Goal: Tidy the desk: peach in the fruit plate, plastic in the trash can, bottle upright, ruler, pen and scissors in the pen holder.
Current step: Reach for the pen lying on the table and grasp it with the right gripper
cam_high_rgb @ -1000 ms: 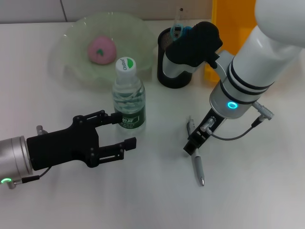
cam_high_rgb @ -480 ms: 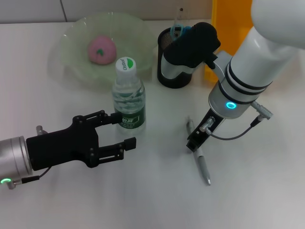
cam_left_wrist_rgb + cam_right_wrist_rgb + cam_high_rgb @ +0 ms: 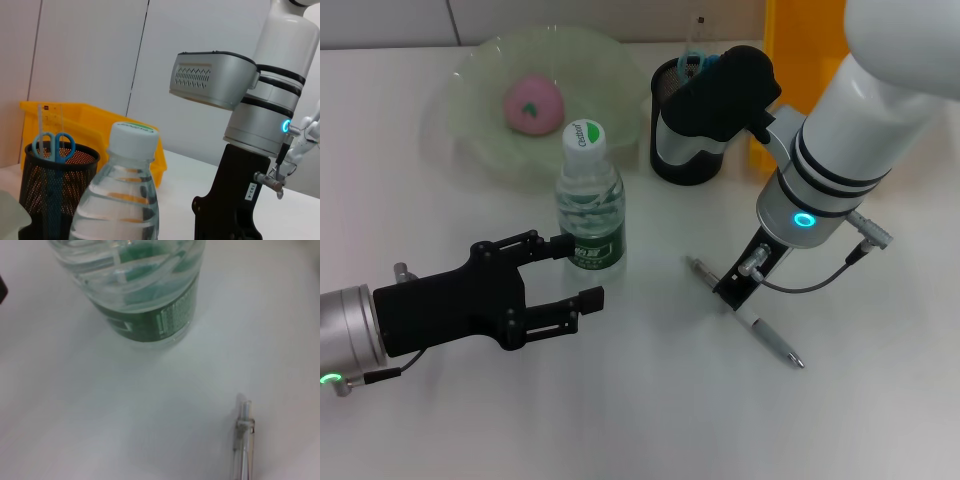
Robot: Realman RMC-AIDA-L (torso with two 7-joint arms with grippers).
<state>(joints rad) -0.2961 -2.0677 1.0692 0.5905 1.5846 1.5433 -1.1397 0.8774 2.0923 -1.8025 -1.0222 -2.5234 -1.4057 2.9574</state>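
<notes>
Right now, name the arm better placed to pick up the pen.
Right. The right gripper is directly over the pen on the table; the left gripper sits open beside the bottle, farther away.

A pink peach [image 3: 531,105] lies in a pale green plate [image 3: 470,90]; the clear bottle [image 3: 588,205] wears a green label.

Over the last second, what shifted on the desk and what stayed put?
The pen swung on the table: it lay nearly straight toward the robot, now it slants, tip out to the robot's right. The right gripper stayed low over its middle. The left gripper, jaws open beside the upright bottle, held position; peach and pen holder unchanged.
</notes>
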